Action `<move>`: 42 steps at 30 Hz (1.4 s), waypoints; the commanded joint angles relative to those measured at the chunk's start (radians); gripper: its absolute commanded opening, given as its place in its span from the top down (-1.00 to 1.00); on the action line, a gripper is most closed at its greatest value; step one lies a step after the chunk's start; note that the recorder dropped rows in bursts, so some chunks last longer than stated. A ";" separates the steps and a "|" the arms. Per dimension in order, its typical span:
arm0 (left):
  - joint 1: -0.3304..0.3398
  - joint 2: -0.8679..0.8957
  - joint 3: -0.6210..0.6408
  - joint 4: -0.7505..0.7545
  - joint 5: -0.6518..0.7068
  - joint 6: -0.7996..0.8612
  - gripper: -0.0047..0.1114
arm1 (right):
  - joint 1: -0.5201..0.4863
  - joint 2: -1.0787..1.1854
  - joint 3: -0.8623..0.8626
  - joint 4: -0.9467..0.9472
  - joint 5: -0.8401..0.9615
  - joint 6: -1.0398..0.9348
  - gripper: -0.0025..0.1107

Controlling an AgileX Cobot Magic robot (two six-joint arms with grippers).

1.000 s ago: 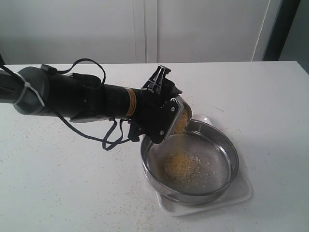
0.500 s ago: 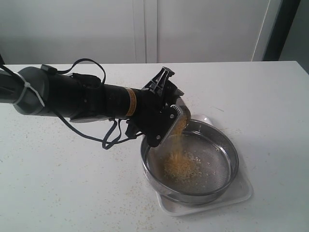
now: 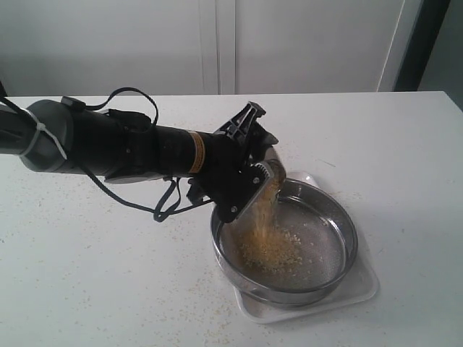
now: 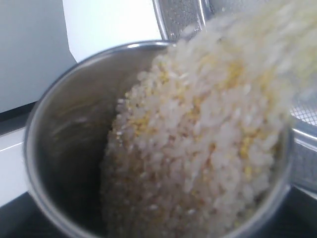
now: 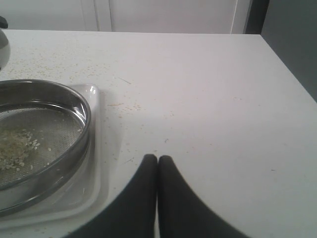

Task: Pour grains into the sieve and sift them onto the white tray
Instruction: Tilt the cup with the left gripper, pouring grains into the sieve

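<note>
My left gripper [image 3: 260,170] is shut on a small steel cup [image 3: 275,173], tipped steeply over the far-left rim of the sieve [image 3: 340,220]. A stream of grains [image 3: 262,217] falls from the cup into a yellow and whitish pile on the mesh. The left wrist view is filled by the cup [image 4: 64,148] with grains [image 4: 198,148] sliding out of its mouth, and the sieve [image 4: 183,17] lies beyond. The sieve stands on the white tray [image 3: 364,285]. My right gripper [image 5: 157,159] is shut and empty, above the table beside the white tray [image 5: 96,148] and sieve [image 5: 81,106].
Sparse crumbs are scattered over the white table [image 3: 108,289], mostly left of and in front of the tray. A black cable [image 3: 170,206] loops under the left arm. White cabinet doors [image 3: 217,43] stand behind the table's far edge.
The cup has tipped further and the stream of grains has thickened. The pile in the sieve has grown. The right gripper's reading stays shut.
</note>
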State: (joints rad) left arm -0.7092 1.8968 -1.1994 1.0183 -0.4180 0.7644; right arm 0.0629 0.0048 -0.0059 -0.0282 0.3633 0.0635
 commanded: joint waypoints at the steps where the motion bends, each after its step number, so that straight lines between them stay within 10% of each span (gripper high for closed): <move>1: -0.002 -0.010 -0.010 -0.002 -0.037 0.004 0.92 | -0.003 -0.005 0.006 -0.002 -0.014 0.001 0.96; 42: -0.051 0.012 -0.010 -0.232 -0.087 0.657 0.92 | -0.003 -0.005 0.006 -0.002 -0.014 0.001 0.96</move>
State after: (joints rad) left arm -0.7547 1.9141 -1.2009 0.7892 -0.4848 1.3966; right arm 0.0629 0.0048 -0.0059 -0.0282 0.3633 0.0635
